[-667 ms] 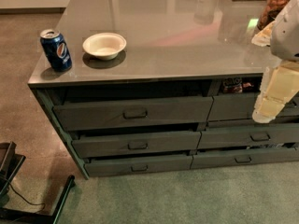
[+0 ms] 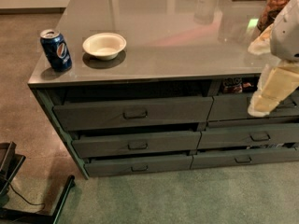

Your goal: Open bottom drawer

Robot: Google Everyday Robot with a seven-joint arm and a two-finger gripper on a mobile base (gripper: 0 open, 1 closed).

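The bottom drawer [image 2: 139,164] is the thin dark grey-green front at the foot of the left three-drawer stack, with a small loop handle [image 2: 139,168] at its centre. It stands slightly out from the cabinet, as do the two taller drawers above it. My gripper [image 2: 261,107], cream-coloured, hangs at the right edge of the view in front of the right stack's top drawer. It is well to the right of and above the bottom drawer and touches nothing that I can see.
A Pepsi can [image 2: 56,49] and a white bowl [image 2: 104,45] stand on the grey countertop [image 2: 177,36]. The neighbouring stack has a like thin drawer [image 2: 243,157]. Green floor lies in front. A black stand [image 2: 14,181] sits at the lower left.
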